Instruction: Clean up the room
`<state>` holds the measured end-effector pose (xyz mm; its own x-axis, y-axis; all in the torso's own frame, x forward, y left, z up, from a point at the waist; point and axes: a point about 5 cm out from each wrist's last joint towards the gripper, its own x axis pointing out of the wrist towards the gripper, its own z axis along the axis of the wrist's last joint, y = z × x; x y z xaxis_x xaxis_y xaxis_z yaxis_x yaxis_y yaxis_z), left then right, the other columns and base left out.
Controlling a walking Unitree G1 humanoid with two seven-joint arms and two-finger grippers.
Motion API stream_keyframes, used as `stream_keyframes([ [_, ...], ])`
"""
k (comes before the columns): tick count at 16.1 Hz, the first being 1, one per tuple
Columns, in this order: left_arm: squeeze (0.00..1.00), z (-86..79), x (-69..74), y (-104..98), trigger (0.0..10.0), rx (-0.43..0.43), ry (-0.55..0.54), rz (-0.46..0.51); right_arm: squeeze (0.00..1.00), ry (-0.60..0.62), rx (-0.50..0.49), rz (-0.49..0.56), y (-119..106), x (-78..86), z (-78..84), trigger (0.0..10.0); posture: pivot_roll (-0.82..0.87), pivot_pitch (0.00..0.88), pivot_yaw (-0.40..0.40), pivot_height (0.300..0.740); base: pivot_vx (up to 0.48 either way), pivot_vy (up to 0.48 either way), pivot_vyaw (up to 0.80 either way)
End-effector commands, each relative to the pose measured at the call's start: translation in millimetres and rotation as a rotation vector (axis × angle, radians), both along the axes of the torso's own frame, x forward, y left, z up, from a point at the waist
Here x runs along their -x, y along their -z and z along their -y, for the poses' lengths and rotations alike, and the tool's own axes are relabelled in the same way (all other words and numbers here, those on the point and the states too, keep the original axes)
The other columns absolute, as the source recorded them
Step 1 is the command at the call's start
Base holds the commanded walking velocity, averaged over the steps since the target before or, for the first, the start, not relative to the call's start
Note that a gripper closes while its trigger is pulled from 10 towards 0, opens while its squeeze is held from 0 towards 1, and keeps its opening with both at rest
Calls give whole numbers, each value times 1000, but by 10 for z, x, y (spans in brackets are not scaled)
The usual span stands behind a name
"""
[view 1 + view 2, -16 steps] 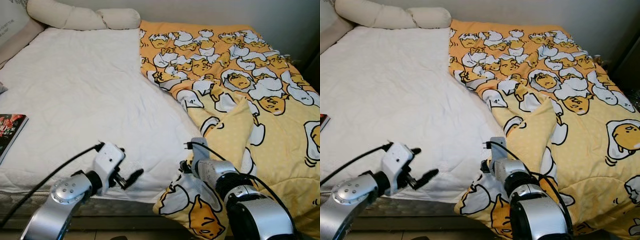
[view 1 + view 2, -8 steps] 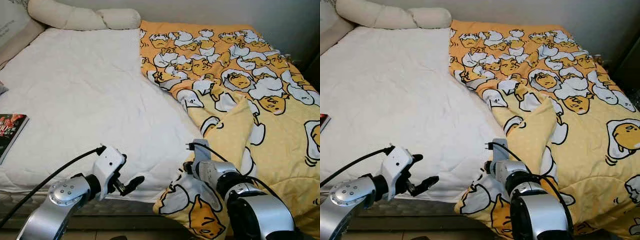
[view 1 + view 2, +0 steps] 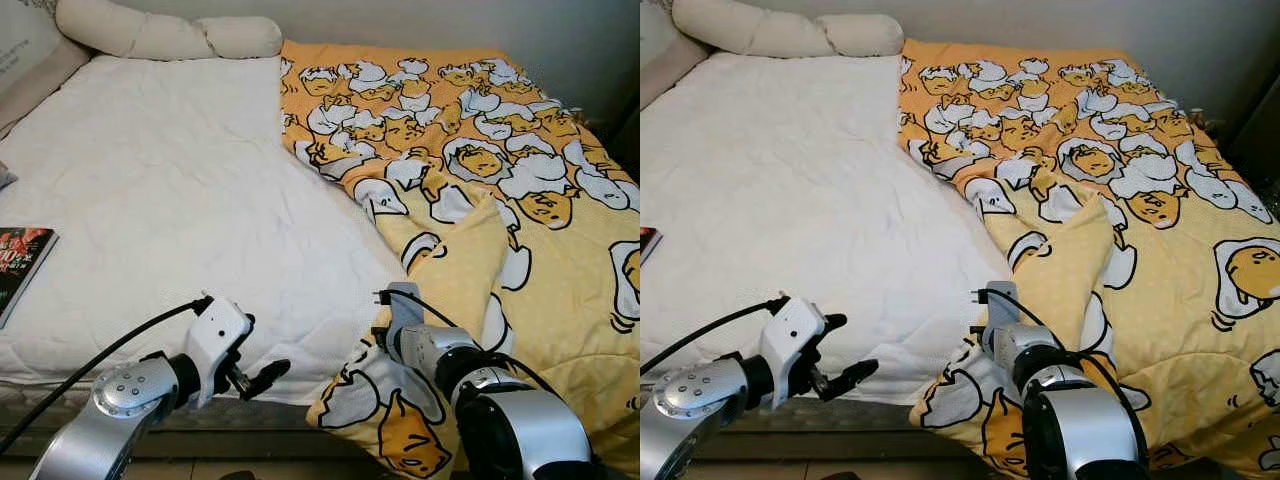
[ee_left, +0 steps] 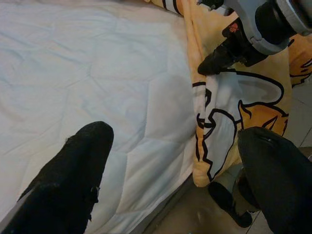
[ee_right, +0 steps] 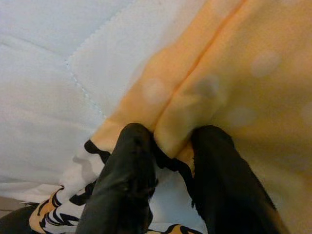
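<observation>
— Blanket, the yellow one printed with egg cartoons (image 3: 500, 200): where is it?
— Spread over the right half of the white quilted mattress (image 3: 150, 180), its near edge pinched between the right gripper (image 5: 168, 161) fingers.
— Left gripper (image 4: 175, 161)?
— Spread wide, holding nothing, at the mattress's front edge.

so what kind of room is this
Most likely a bedroom: a bed with a white quilted mattress cover, a long cream pillow at its head, and a yellow cartoon-print duvet whose edge the right end effector is pinching.
</observation>
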<state>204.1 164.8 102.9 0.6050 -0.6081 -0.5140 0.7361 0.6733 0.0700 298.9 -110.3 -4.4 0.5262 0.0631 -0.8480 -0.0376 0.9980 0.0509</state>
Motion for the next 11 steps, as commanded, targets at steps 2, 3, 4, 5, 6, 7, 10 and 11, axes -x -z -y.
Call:
stream_keyframes([
  [2,0,18,41,-3,10000,-2,13,-12,0,7,-14,-8,6,4,36,0,81,33,-35,740,0,0,0],
  [3,0,15,44,-3,10000,-2,10,-13,0,0,-13,-10,15,12,47,0,81,33,-35,740,0,0,0],
  [4,0,14,46,-1,10000,-2,9,-13,0,-3,-13,-11,19,16,49,0,74,27,-38,740,0,0,0],
  [5,0,12,50,0,10000,-1,7,-13,0,-8,-11,-12,25,21,53,0,72,26,-38,740,0,0,0],
  [6,0,10,50,1,10000,1,6,-14,0,-9,-11,-12,26,21,58,0,68,26,-37,740,0,0,0],
  [7,0,9,52,3,10000,1,5,-13,0,-9,-15,-11,24,19,60,0,63,25,-37,740,0,0,0],
  [10,0,3,64,11,10000,2,1,-15,0,-55,-37,8,3,-4,46,0,54,19,-40,740,0,0,0],
  [11,0,1,70,16,10000,2,1,-15,0,-109,-61,20,-10,-14,26,0,52,14,-41,740,0,0,0],
])
